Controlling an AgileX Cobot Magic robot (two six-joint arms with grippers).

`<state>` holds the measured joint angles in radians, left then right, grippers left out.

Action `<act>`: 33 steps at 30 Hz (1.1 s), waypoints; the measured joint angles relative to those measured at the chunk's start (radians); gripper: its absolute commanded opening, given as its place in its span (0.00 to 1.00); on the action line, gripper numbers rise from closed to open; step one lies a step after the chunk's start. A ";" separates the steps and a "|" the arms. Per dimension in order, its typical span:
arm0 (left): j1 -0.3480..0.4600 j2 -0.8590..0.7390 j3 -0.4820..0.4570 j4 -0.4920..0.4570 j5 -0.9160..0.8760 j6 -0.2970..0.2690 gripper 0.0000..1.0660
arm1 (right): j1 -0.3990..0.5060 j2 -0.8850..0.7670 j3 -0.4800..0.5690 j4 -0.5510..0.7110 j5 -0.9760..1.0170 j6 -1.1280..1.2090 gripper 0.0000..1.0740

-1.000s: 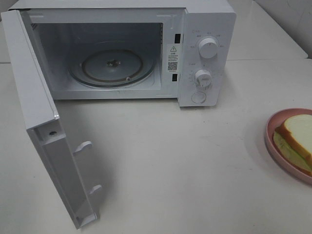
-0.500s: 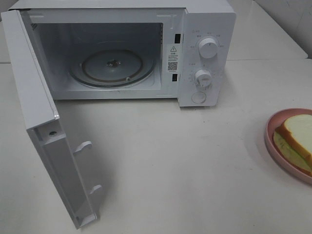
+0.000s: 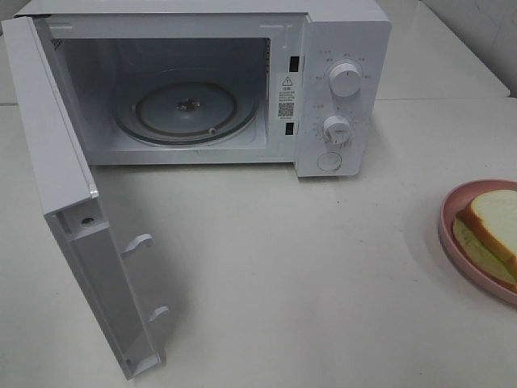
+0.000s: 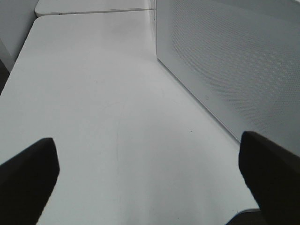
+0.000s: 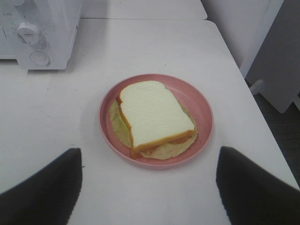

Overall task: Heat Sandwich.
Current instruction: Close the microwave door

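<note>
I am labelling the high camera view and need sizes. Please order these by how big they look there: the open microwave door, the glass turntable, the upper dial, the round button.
1. Microwave door, though nearest the camera.
2. Glass turntable.
3. Upper dial.
4. Round button, only slightly smaller than the dial.

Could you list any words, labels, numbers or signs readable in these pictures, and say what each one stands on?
No text here can be read as words.
Sticker on the microwave front frame: a warning triangle, small print and a QR-like square, all too small to read.
Markings around the upper knob and lower knob: too small and faint.
Sandwich and pink plate: no text.
</note>
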<state>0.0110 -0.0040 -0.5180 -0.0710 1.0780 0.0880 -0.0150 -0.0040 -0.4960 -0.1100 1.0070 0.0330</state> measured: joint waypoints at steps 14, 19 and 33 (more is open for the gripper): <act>0.000 0.000 0.000 0.000 0.000 0.000 0.94 | 0.000 0.000 0.000 0.000 0.000 0.000 0.71; 0.000 0.000 0.000 0.000 0.000 0.000 0.94 | 0.000 0.000 0.000 0.000 0.000 0.000 0.71; 0.000 0.000 0.000 0.000 0.000 0.000 0.94 | 0.000 0.000 0.000 0.000 0.000 0.000 0.71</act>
<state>0.0110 -0.0040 -0.5180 -0.0710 1.0780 0.0880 -0.0150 -0.0040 -0.4960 -0.1100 1.0070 0.0330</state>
